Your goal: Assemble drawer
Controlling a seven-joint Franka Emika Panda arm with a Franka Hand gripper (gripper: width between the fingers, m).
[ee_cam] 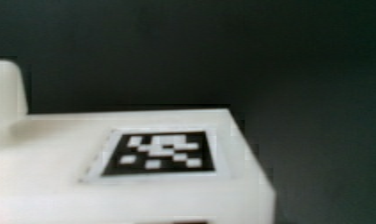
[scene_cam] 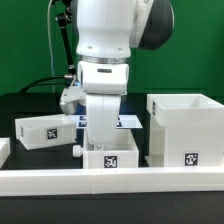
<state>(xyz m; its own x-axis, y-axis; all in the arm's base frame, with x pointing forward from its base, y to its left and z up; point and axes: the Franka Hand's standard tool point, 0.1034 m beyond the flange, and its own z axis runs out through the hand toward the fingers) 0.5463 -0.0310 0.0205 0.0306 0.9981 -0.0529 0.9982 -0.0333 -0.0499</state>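
Observation:
A small white tray box (scene_cam: pixel 110 158) with a square tag on its front stands against the long white rail (scene_cam: pixel 60 182). My gripper (scene_cam: pixel 104 142) is straight above it, with the fingers reaching down into it. The fingertips are hidden behind the box wall. In the wrist view the same tray box (ee_cam: pixel 96 190) fills the lower left of the frame, with its tag (ee_cam: pixel 162 153) close up. A second tray box (scene_cam: pixel 42 130) lies at the exterior view's left. The tall case (scene_cam: pixel 185 130) stands at the exterior view's right, its open side up.
The marker board (scene_cam: pixel 128 120) lies on the black table behind the arm. A small white knob (scene_cam: pixel 78 150) sticks out beside the middle tray box. Black cables run along the green back wall at the left.

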